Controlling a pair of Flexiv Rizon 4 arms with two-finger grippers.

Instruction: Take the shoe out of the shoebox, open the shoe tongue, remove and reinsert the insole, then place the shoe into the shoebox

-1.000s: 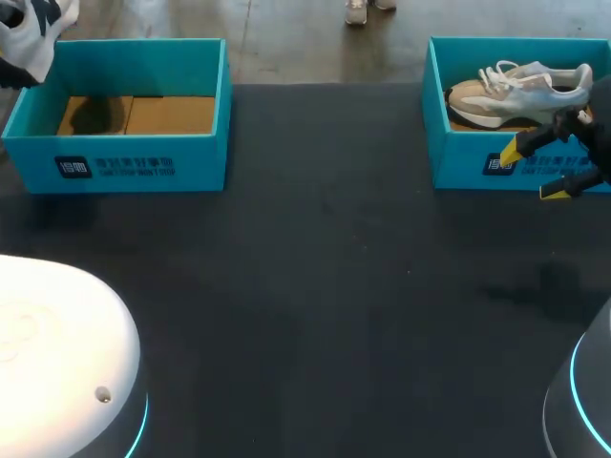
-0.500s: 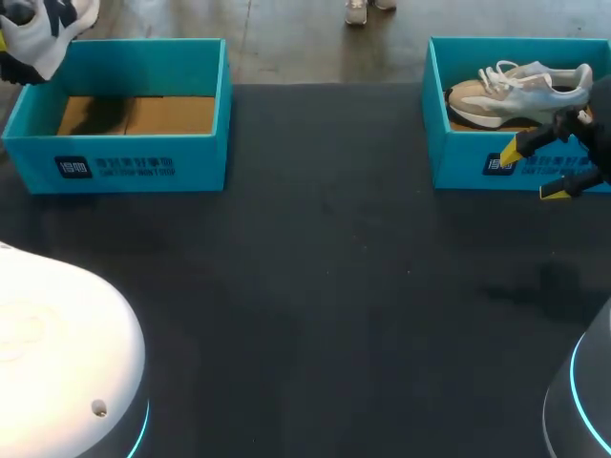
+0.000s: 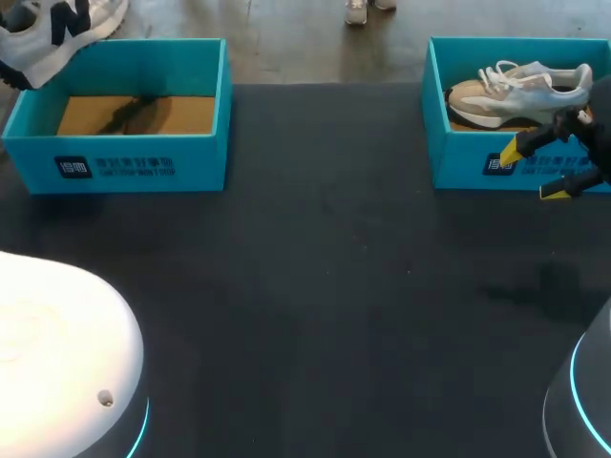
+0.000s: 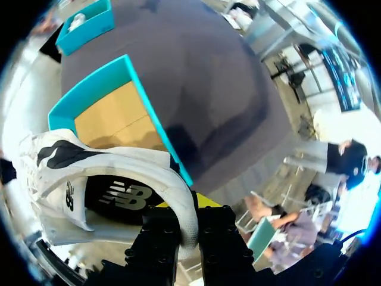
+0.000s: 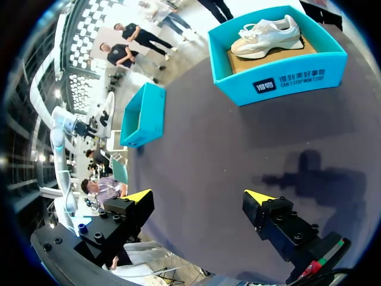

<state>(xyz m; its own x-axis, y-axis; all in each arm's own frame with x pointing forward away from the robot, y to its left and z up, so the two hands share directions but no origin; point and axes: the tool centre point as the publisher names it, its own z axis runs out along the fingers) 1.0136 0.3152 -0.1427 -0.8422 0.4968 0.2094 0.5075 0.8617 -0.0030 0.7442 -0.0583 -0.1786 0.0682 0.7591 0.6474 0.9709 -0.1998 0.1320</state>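
Shoes two, shoeboxes two — one dark table (image 3: 315, 286).
White shoe (image 3: 57, 29) clamped in left gripper (image 4: 187, 208), raised beyond left shoebox (image 3: 115, 167); beige shoe (image 3: 520, 91) lies in right shoebox (image 3: 468, 162) — right gripper (image 3: 535, 172) spread wide near it, holding nothing.

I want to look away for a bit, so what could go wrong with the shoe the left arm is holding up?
The left jaws pinch only the thin collar edge of the white shoe, so it might slip or swing. It hangs past the far corner of the left shoebox, so a drop could miss the table.
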